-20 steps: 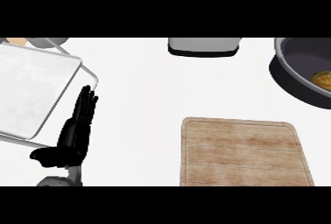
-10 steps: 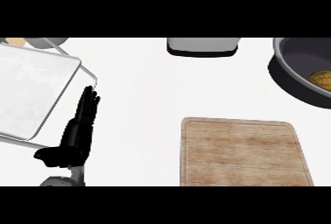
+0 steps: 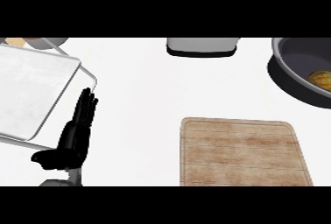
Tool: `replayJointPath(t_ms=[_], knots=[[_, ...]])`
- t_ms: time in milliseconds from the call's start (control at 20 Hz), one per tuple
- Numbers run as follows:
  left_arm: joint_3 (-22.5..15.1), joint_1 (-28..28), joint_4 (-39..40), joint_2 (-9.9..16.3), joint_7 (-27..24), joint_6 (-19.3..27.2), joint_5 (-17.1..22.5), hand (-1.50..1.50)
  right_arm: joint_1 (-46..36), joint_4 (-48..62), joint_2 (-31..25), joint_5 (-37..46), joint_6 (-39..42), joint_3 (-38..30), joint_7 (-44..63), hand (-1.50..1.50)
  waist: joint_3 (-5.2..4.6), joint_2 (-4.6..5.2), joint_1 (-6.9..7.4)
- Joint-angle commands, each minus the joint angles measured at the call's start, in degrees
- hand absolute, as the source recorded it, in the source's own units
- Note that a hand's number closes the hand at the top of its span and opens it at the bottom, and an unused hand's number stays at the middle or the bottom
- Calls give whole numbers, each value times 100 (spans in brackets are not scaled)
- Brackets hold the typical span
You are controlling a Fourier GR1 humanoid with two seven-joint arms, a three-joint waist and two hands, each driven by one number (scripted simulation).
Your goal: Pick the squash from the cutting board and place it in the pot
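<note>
The yellow-orange squash (image 3: 319, 79) is seen lying inside the dark grey round pot (image 3: 288, 81) at the right edge, and the pale wooden cutting board (image 3: 241, 152) is left bare. The placing step is judged done. The black left hand (image 3: 73, 139) is held with straight fingers pressed together beside the white metal tray (image 3: 31, 95); only a resting pose seems called for

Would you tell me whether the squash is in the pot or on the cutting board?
In the pot: the squash lies inside it, and the cutting board is bare.
</note>
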Motion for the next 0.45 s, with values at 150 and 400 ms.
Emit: replayJointPath(t_ms=[150, 400], knots=[[143, 86, 95, 2, -41, -107, 46, 0, 599, 8, -230, -695, 183, -448, -524, -150, 4, -9, -36], [124, 11, -199, 19, 183, -107, -19, 0, 570, 112, -347, -897, -151, -487, -555, -150, 9, 5, 15]])
